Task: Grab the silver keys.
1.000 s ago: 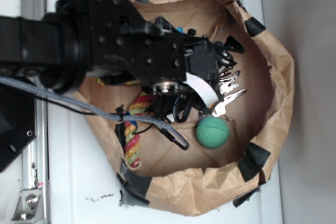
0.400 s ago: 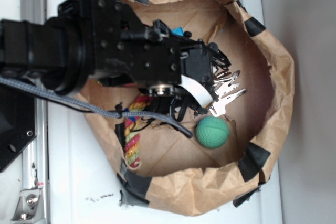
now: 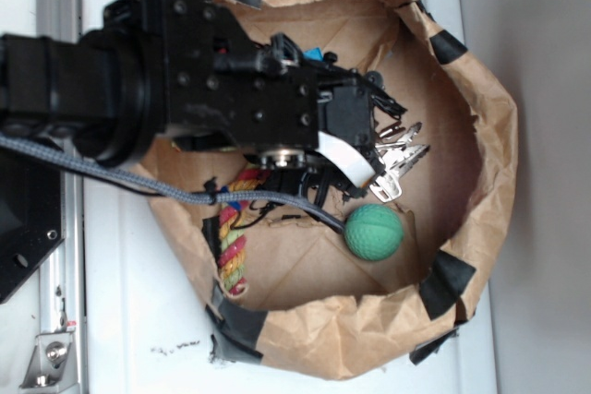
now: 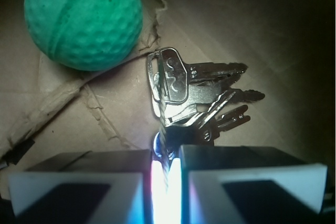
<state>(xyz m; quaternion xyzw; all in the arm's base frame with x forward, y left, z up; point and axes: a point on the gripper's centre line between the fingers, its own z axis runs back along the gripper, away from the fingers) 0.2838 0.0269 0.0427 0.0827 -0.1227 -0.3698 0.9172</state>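
Note:
The silver keys [image 3: 399, 159] are a shiny bunch fanned out from one ring, inside the brown paper bag, just above the green ball [image 3: 374, 232]. My gripper [image 3: 372, 147] is at the keys' left end. In the wrist view the gripper [image 4: 167, 163] has its jaws nearly together, and the thin key ring is pinched in the narrow gap between them. The keys [image 4: 194, 90] fan out beyond the fingertips over the cardboard floor. The green ball [image 4: 83, 19] lies at the upper left, apart from the keys.
The paper bag's rolled rim [image 3: 499, 136] with black tape patches rings the work area. A coloured rope toy [image 3: 233, 246] lies at the bag's left under the arm. A grey cable [image 3: 138, 182] hangs across. White table surface [image 3: 138, 320] surrounds the bag.
The arm has barely moved. The keys, spread loosely a second ago, have drawn together toward the fingertips as the jaws closed on the ring. The ball has not moved.

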